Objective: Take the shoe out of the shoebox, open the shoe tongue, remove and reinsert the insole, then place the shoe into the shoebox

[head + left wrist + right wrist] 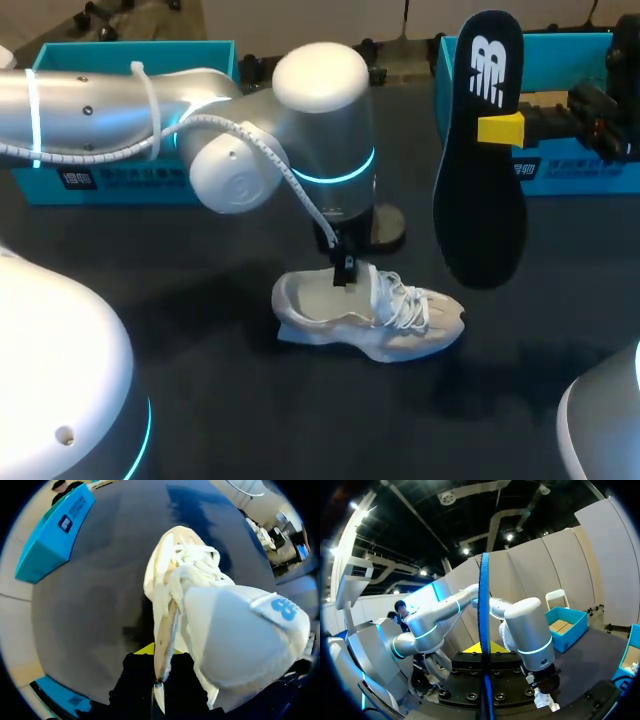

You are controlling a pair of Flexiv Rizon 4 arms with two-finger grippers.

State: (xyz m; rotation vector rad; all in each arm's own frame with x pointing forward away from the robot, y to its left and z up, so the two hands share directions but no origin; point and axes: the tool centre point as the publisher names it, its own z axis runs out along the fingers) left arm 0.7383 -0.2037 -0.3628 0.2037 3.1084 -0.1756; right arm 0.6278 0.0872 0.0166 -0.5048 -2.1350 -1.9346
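Clerk: Entry one, left gripper (159, 672). State?

Checker: Narrow, pinched on the shoe (210, 610) at its collar wall, one finger on each side. Purpose, by my reading: to lift the shoe off the surface (180, 320).

Clerk: Entry two, right gripper (500, 128).

Checker: Clamped across the insole (480, 210), nearer its upper end. The insole stands on end, clear of the surface, upper right of centre in the head view. The right wrist view shows it edge-on between the fingers. It is probably held high to keep it out of the left arm's way.

Clerk: Entry three, shoe location.

Checker: Lower centre of the head view, on its sole, toe toward the right. The laces are loose and the tongue (240, 640) is folded clear of the opening. The insole is out, so I judge reinsertion to be next.

Clerk: Entry four, boxes.

Checker: Two, both teal. The upper-left shoebox (120, 120) sits behind the left arm, and the upper-right shoebox (570, 100) behind the insole. Both are well apart from the shoe. I cannot tell which one receives it.
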